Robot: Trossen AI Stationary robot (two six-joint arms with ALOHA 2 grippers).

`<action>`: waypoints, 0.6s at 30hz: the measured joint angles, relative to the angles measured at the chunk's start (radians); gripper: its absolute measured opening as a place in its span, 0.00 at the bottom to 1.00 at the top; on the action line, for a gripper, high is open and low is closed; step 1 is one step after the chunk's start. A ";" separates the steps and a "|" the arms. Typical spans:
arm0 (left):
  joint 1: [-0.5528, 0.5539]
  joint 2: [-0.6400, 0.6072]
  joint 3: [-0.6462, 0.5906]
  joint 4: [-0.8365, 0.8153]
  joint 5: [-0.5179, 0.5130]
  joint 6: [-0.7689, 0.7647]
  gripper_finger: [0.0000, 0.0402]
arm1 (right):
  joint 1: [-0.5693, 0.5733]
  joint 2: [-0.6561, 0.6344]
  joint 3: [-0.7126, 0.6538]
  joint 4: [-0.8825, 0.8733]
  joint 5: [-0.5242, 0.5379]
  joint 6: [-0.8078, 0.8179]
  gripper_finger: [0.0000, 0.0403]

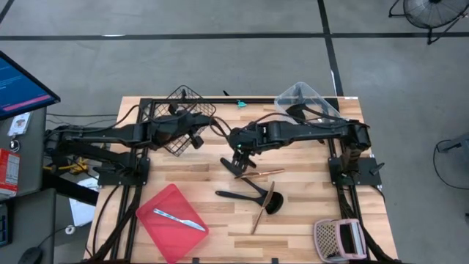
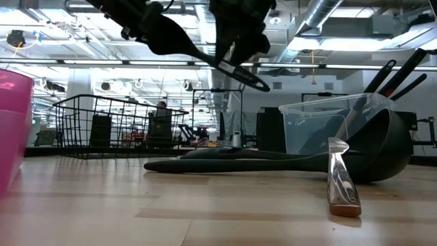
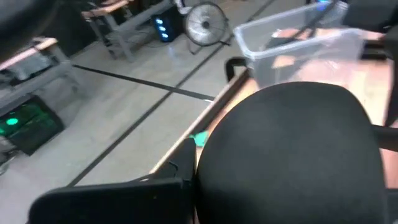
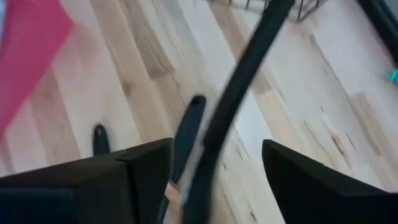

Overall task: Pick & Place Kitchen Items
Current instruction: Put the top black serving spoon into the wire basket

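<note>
Right gripper (image 1: 239, 155) is opening around a black slotted turner (image 1: 238, 168), lifted off the desk (image 1: 308, 220), long axis running toward the wire basket (image 1: 185, 117). Left gripper (image 1: 192, 137) grips a black spoon (image 3: 292, 155) near that basket. Ladle (image 1: 253, 196) and copper cutlery (image 1: 261, 209) lie below; a silver knife (image 1: 178, 218) sits on the red tray (image 1: 157, 231).

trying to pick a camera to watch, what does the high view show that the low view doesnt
Only the high view shows the silver knife lying on the red tray, the left gripper at the wire basket, and the pink rack.

Only the low view shows the lifted black utensil hanging clear above the table.

Both show the black ladle, the clear bin and the right gripper.
</note>
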 joint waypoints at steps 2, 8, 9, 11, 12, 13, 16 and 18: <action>0.001 -0.008 0.000 0.004 -0.030 -0.001 0.11 | 0.004 -0.020 0.002 0.014 0.001 0.001 0.61; 0.013 -0.038 0.000 0.025 -0.144 -0.020 0.11 | 0.044 -0.109 0.002 0.061 0.019 0.004 0.62; 0.020 -0.050 0.000 0.021 -0.162 -0.035 0.11 | 0.054 -0.131 0.002 0.073 0.029 0.004 0.62; 0.042 -0.078 0.000 0.023 -0.185 -0.079 0.11 | 0.075 -0.174 0.002 0.097 0.057 0.004 0.62; 0.056 -0.094 0.000 0.023 -0.197 -0.108 0.11 | 0.086 -0.195 0.002 0.107 0.073 0.004 0.62; 0.073 -0.112 0.000 0.025 -0.207 -0.140 0.11 | 0.098 -0.216 0.002 0.116 0.091 0.004 0.62; 0.136 -0.172 0.000 0.027 -0.219 -0.248 0.11 | 0.149 -0.271 0.003 0.140 0.174 -0.004 0.62; 0.186 -0.204 0.000 0.029 -0.227 -0.337 0.11 | 0.187 -0.297 0.003 0.150 0.250 -0.018 0.62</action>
